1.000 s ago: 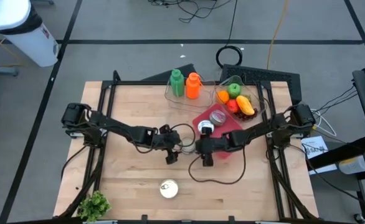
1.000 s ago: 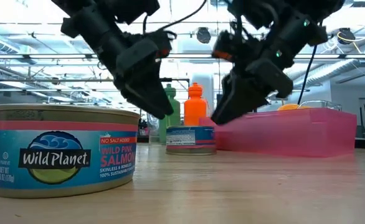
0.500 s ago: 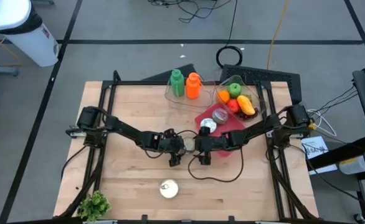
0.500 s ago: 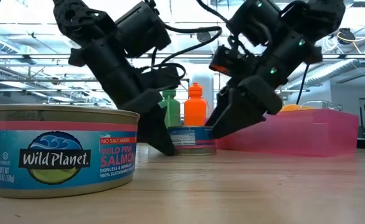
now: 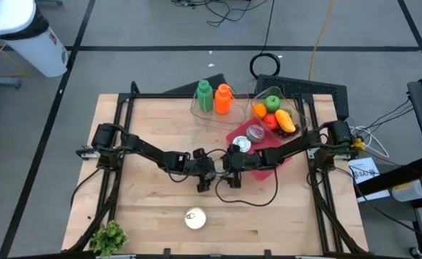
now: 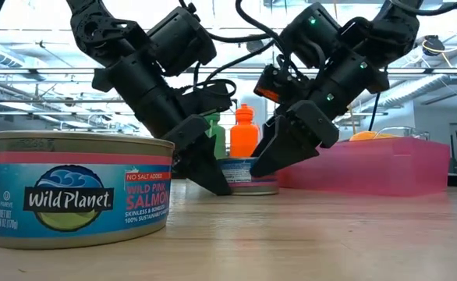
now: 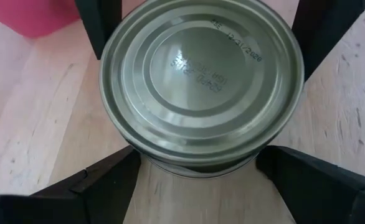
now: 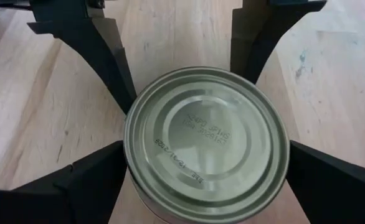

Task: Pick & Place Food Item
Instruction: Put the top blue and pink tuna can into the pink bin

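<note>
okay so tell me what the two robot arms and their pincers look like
Both arms are black and jointed, with loose black cables trailing along them. The left pincer and right pincer each end in two flat, tapering black fingers. A small orange-red patch shows on the right arm's wrist.

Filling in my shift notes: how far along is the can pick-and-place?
Done: two cans lie on the pink tray. In hand: a third can stands on the table, bracketed by the open left gripper and open right gripper, neither gripping. Left: lifting it; the Wild Planet can stands apart, untouched.
</note>
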Motion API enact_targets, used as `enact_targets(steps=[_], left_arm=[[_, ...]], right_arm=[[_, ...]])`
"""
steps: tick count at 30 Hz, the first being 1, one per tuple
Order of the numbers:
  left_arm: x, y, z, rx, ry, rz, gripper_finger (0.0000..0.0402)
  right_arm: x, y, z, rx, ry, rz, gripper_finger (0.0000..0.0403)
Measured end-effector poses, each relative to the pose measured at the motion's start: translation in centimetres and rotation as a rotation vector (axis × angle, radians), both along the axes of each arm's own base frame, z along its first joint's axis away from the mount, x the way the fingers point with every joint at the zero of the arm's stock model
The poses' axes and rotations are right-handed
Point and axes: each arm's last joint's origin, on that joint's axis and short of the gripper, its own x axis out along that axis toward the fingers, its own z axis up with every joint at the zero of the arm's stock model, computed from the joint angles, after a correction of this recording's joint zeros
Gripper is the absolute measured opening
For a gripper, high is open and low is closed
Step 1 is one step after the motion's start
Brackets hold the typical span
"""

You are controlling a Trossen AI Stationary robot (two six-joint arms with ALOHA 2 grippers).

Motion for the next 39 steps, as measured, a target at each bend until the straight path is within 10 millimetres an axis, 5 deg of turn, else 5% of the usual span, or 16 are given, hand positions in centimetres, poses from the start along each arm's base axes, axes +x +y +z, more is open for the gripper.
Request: enact_targets(steps=[6,13,21,30,39], left_arm=[[0.1,0.0,0.0,-0.002,-0.011,-0.002,0.0356],[0.0,0.0,0.5,-0.005,-0.022,0.017,0.0356],[-1.3,0.2,5.8,-0.043,-0.089,0.066,0.0356],[-3.9,0.5,12.4,-0.132,-0.238,0.103,0.0356],[-4.0,0.5,12.8,-0.136,-0.262,0.113,0.0356]], right_arm=[[-0.1,0.0,-0.2,0.024,0.023,0.024,0.0354],[-0.2,0.1,-0.1,0.027,0.028,0.04,0.0354],[-0.3,0.1,0.8,0.035,0.01,0.059,0.0354],[-2.1,1.8,5.9,0.05,-0.081,0.104,0.0354],[-7.9,3.6,11.3,-0.069,-0.059,-0.031,0.0354]])
